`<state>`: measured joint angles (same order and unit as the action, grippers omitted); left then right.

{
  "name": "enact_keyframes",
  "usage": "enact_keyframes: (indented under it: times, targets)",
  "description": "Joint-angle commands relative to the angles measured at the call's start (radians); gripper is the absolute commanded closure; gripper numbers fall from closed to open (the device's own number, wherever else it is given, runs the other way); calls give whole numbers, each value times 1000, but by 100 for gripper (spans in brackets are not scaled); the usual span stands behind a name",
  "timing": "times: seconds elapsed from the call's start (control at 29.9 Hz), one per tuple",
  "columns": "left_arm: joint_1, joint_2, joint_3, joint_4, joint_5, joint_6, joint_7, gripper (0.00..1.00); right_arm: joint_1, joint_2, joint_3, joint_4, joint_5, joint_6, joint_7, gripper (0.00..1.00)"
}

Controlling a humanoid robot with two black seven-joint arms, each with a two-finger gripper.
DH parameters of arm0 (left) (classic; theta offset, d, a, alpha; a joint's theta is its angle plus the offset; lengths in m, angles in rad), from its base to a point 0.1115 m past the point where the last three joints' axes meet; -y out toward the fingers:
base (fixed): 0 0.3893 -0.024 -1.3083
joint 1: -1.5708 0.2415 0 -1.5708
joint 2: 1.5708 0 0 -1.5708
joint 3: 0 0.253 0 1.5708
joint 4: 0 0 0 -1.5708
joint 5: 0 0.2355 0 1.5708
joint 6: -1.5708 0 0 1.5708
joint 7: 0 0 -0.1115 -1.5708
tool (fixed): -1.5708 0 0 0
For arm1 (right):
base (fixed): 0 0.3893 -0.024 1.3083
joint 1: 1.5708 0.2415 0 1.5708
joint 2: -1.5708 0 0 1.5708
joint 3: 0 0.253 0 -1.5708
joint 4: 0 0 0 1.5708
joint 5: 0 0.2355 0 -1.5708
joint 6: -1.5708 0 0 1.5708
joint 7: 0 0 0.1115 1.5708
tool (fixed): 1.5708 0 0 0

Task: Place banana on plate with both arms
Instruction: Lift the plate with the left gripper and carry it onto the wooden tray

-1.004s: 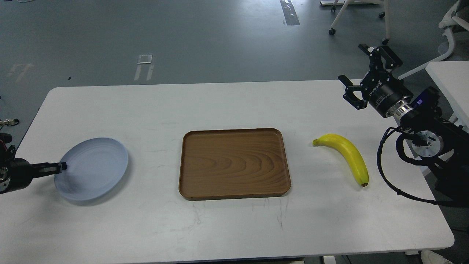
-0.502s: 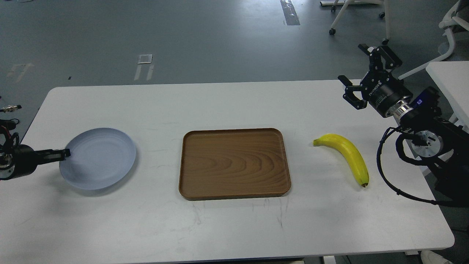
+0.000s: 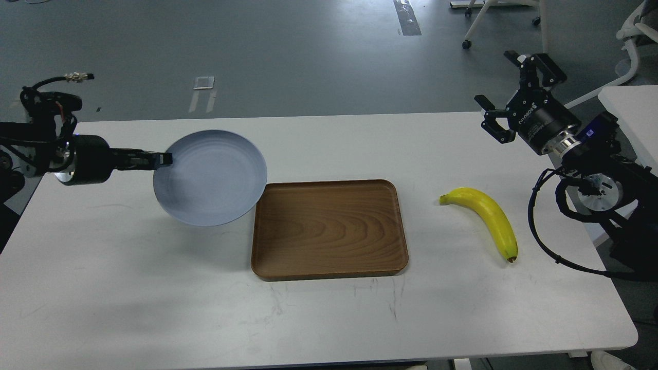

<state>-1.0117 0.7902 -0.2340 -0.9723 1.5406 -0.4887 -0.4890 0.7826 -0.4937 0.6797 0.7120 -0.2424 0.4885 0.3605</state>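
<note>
My left gripper (image 3: 163, 160) is shut on the left rim of the pale blue-grey plate (image 3: 213, 177) and holds it lifted above the table, its right edge just over the tray's left corner. The yellow banana (image 3: 486, 216) lies on the white table to the right of the tray, stem toward the tray, dark tip toward me. My right gripper (image 3: 509, 90) is open and empty, raised above the table's far right corner, well behind the banana.
A brown wooden tray (image 3: 329, 228) lies at the middle of the white table (image 3: 154, 308). A second white table (image 3: 629, 110) and chair legs stand at the far right. Black cables hang from my right arm near the table's right edge.
My left gripper has lifted the plate off the table and carried it up and to the right, toward the tray. My right gripper has risen slightly. The banana has not moved.
</note>
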Motion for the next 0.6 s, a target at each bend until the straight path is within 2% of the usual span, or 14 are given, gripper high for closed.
enact_keyframes:
  times: [0.0,0.13,0.27,0.57]
  targets:
    - [-41,-89,21,-9,15,0,0,100,81,0,-9,-8,0,0,-2,0]
    - [-82,-182,105,-5,68,0,0,100,174,0,-23,-12,0,0,-5,0]
    - [-97,-275,127,26,73,0,0,100,248,1,-51,-14,0,0,-5,0]
    - [-97,-465,136,184,75,0,0,100,270,1,-69,-12,0,0,-5,0]
